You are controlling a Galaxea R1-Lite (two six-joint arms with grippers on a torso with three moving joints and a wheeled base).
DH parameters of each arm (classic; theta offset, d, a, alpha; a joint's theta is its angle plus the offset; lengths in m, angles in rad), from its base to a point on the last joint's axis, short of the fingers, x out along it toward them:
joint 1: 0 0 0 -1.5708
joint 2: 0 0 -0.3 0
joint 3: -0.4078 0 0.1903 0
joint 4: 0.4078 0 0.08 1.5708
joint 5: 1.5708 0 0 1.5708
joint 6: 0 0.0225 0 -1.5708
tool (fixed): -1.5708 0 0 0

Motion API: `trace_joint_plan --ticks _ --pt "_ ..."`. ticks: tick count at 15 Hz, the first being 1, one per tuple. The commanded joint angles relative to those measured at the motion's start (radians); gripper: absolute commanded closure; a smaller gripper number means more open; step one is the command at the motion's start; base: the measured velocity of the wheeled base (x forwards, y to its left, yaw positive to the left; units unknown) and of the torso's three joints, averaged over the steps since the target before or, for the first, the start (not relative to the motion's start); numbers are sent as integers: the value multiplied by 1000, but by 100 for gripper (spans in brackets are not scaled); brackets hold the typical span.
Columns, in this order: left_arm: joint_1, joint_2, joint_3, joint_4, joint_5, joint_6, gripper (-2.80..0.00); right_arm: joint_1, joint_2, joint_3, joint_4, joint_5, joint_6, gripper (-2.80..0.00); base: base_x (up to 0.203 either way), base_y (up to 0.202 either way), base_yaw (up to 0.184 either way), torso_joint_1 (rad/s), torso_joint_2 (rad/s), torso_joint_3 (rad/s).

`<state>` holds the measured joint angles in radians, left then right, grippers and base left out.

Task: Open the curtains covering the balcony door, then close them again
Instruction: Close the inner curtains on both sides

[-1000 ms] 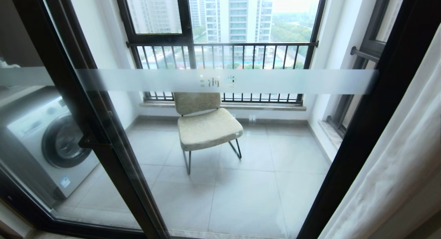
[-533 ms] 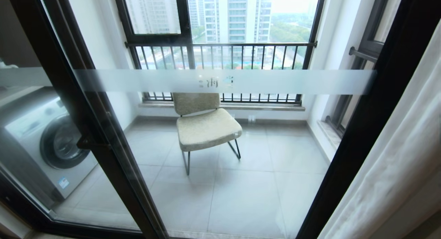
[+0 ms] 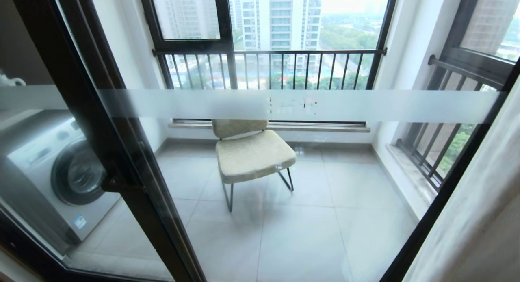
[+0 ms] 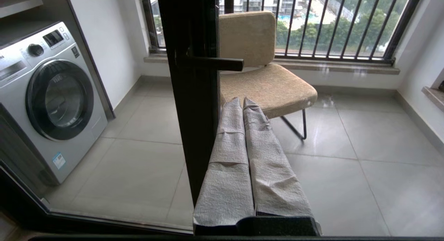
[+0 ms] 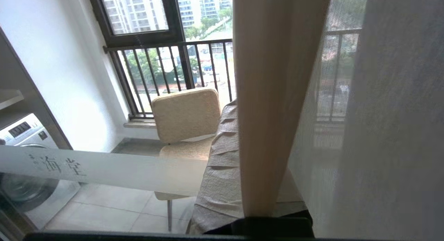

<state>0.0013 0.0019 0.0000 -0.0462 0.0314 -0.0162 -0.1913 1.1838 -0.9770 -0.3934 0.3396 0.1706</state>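
Note:
The balcony door (image 3: 122,152) is glass in a thick black frame, with a frosted band (image 3: 243,105) across it and a black handle (image 3: 118,184). The pale curtains (image 3: 479,217) hang bunched at the right edge of the head view, which shows neither arm. In the right wrist view, my right gripper (image 5: 255,112) is shut on a thick beige curtain fold (image 5: 274,95), and the sheer layer (image 5: 381,130) hangs beside it. Its far finger is hidden behind the fold. My left gripper (image 4: 241,100) is shut and empty, beside the door frame (image 4: 190,95) below the handle (image 4: 215,63).
Behind the glass, a beige chair (image 3: 252,152) stands on the tiled balcony floor and a washing machine (image 3: 53,172) sits at the left. A black-framed window with railing bars (image 3: 268,66) closes the far side, and a second railing (image 3: 447,123) is on the right.
The whole head view has shifted a little. The curtains at the right edge now cover less of the glass, and more of the right-hand railing shows.

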Motion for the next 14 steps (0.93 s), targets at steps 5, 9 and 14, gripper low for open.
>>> trace_joint_plan --ticks 5,9,14 --pt "0 0 0 -3 -1 -2 0 1 -6 -1 5 -2 -25 0 195 194 1 0 3 4" --pt "0 0 0 -1 1 2 0 2 -119 32 86 3 -20 0 106 122 1 7 9 3" --pt "0 0 0 -1 1 1 0 3 -147 73 116 3 -20 0 0 0 0 -1 2 2"
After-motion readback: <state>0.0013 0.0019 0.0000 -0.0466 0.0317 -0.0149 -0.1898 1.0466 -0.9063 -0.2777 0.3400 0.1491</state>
